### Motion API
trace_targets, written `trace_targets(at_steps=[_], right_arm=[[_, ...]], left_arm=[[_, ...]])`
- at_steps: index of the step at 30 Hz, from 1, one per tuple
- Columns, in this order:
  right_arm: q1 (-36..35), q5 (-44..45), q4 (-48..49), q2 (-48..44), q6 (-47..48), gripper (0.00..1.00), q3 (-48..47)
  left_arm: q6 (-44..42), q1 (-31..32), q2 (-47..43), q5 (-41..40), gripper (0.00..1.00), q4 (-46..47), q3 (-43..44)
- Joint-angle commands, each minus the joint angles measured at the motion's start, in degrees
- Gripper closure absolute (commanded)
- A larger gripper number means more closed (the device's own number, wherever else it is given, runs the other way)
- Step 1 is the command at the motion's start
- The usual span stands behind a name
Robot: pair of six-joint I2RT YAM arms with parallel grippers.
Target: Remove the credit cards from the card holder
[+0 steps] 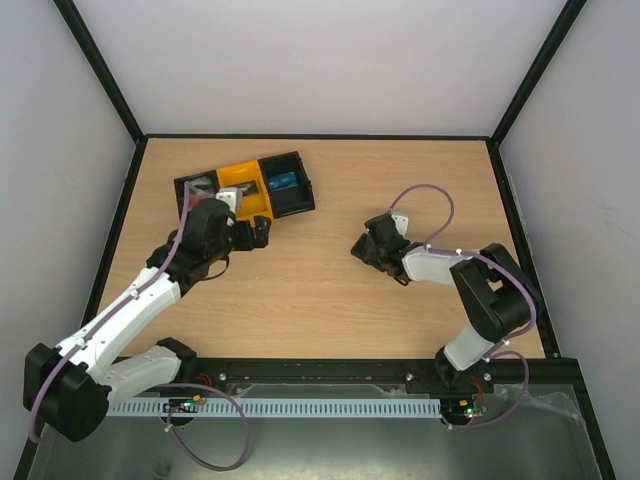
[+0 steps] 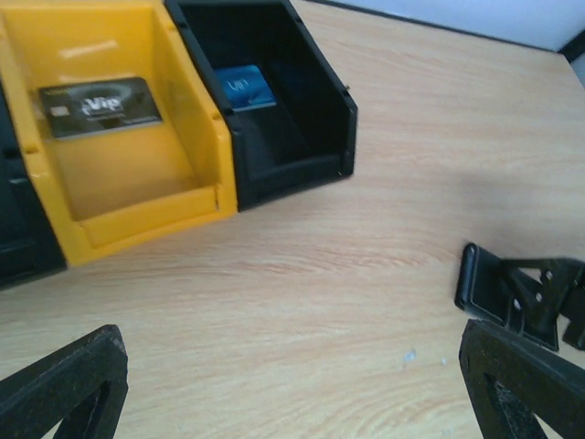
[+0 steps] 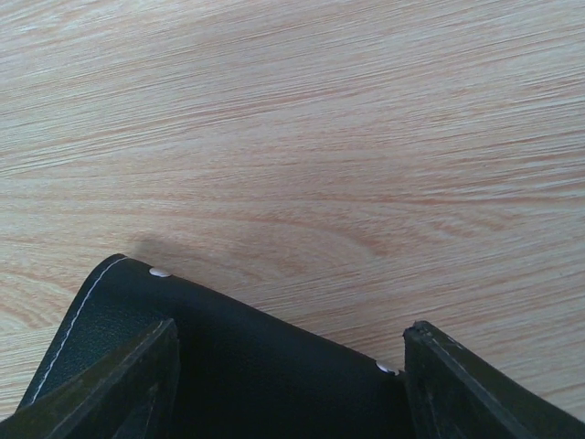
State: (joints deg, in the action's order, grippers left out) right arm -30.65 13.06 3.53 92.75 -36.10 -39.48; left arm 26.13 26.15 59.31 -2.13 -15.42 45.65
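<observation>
Two cards lie in the tray [image 2: 196, 197] at the far left of the table [image 1: 320, 290]: a dark card [image 2: 99, 105] in the yellow compartment and a light blue card [image 2: 244, 87] in the black compartment beside it. The left gripper [image 2: 292, 375] hovers near them, jaws spread wide (nothing between them). Well to the right, apart from the tray, the right gripper [image 3: 292, 375], still part open, has the black wallet [image 3: 247, 357] between its fingers.

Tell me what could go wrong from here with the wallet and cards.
1. The black stitched folding wallet sits between the fingers of the right gripper, but a firm grip isn't confirmed; it may slip if lifted.
2. The open, empty left gripper hangs close to the black-and-yellow three-compartment plastic tray; a careless move could knock it and spill the dark card and blue card inside.
</observation>
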Motion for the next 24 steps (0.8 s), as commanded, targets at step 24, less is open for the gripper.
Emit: trace_targets(at_steps=[24], right_arm=[[-6.1, -24.9, -0.8, -12.7, 0.0, 0.4, 11.8]], left_arm=[[7.0, 7.4, -1.0, 6.6, 0.03, 10.9, -15.1]])
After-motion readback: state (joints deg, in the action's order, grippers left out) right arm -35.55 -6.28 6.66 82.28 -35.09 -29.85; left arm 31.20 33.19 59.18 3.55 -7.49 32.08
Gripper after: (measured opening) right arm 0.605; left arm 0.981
